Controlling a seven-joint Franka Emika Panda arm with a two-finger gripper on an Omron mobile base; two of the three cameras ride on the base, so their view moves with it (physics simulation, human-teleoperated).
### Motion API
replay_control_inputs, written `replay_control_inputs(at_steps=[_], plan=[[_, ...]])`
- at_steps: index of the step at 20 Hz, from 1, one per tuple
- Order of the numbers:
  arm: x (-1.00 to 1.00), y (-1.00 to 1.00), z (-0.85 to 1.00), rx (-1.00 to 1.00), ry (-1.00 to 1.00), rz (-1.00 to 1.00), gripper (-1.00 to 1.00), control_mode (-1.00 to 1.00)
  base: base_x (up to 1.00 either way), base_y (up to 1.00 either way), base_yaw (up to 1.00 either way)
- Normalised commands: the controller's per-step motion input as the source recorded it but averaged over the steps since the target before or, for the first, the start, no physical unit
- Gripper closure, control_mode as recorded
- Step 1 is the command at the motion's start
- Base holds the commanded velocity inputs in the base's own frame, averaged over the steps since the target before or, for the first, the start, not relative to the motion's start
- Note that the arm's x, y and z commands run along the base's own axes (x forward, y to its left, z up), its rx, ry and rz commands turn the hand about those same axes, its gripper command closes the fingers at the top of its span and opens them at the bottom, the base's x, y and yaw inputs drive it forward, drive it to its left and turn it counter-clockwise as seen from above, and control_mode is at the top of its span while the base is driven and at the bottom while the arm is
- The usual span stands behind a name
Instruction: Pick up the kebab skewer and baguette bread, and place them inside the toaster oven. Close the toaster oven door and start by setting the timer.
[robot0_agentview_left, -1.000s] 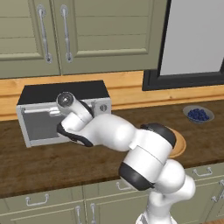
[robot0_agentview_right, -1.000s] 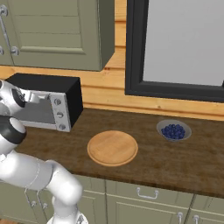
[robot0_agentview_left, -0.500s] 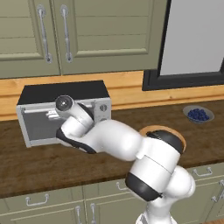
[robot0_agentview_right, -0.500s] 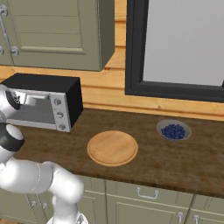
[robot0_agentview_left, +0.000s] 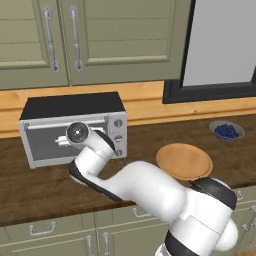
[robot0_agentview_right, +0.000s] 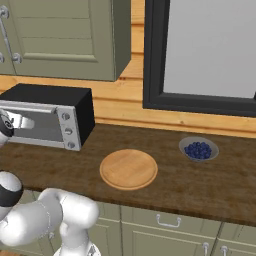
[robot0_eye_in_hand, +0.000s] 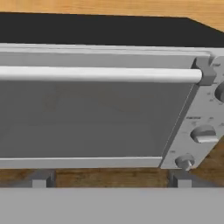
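the toaster oven (robot0_agentview_left: 75, 132) sits on the wooden counter (robot0_agentview_left: 40, 190) against the back wall, and the arm's hand is raised right in front of it, level with the glass. the toaster oven door (robot0_eye_in_hand: 87, 118) stands upright and shut, straight ahead of the gripper, with its silver bar handle (robot0_eye_in_hand: 96, 74) running across just above the hand's line of sight. to the hand's right on the oven's panel are the round knobs (robot0_eye_in_hand: 203, 133), stacked one below the other. the fingertips can be made out at the bottom of the hand camera's picture; the gripper is spread to its widest and nothing is seen between its fingers.

further to the hand's right, well apart from the oven, a round wooden plate (robot0_agentview_left: 184, 161) lies on the counter with a bare top. beyond it, still further right and nearer the wall, a small bowl of blueberries (robot0_agentview_left: 226, 130) rests below the dark-framed window (robot0_agentview_right: 200, 55). above the hand and oven hang pale green wall cabinets (robot0_agentview_left: 75, 40) with silver bar handles. through the oven's glass the inside looks grey and dim, and no contents can be told there.
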Motion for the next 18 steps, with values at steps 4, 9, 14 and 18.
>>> replay_control_inputs(at_steps=[4, 9, 14, 18], plan=[[-0.5, -0.58, 0.0, 0.0, -0.03, 0.0, -1.0, -1.0, 0.0, 0.0, 0.0], [-0.5, -0.57, 0.0, -0.29, 0.02, 0.29, -1.0, -1.0, 0.0, 0.0, 0.0], [-0.18, -0.47, 0.0, -0.57, 0.26, 0.58, -1.0, -1.0, 0.0, 0.0, 0.0], [0.0, -0.15, -0.01, -0.69, 0.5, 0.61, -1.0, -1.0, 0.0, 0.0, 0.0]])
